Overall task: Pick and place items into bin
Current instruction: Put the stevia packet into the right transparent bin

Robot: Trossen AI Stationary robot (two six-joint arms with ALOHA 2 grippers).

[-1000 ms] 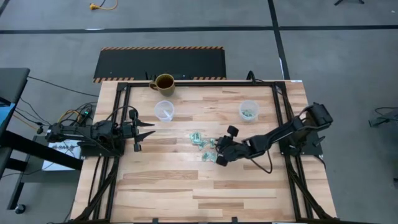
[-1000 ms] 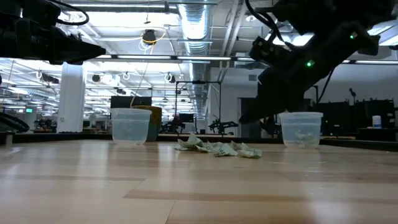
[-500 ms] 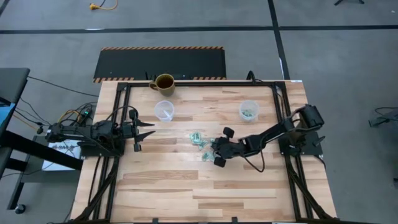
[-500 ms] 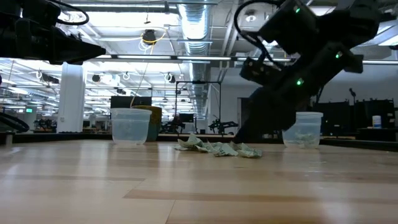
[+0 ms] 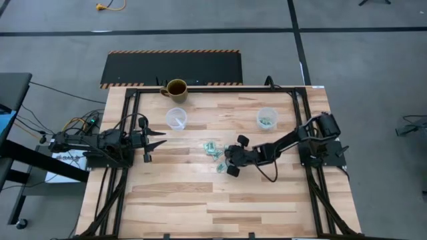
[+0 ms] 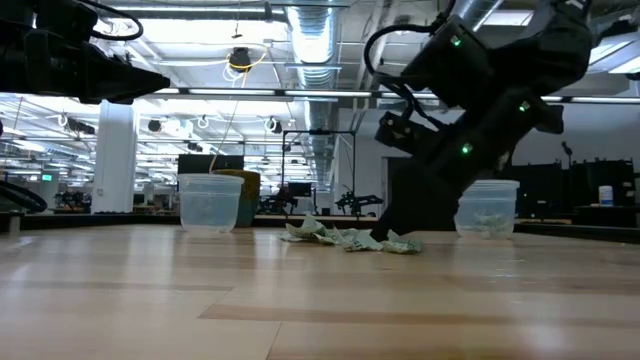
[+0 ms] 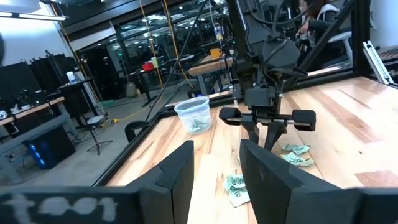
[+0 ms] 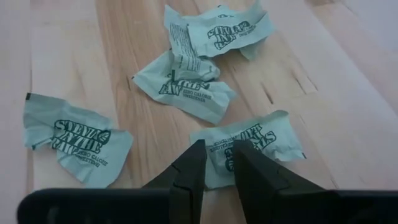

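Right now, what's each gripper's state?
Left gripper: open, empty, waiting at the table's left side.
Right gripper: low at the packets; cannot tell.

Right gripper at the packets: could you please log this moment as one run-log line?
right gripper: down on green packet, fingers nearly closed | left gripper: waiting open at left side | right cup: holds packets

Two plastic cups (image 5: 176, 118), one mug (image 5: 176, 89)

Open workshop hall around a wooden surface (image 5: 173, 200)

Grey floor (image 5: 373, 60) crossed by dark lines; a black mat (image 5: 170, 67) with striped edges; ceiling lights (image 6: 320, 40) and ducts above distant desks.
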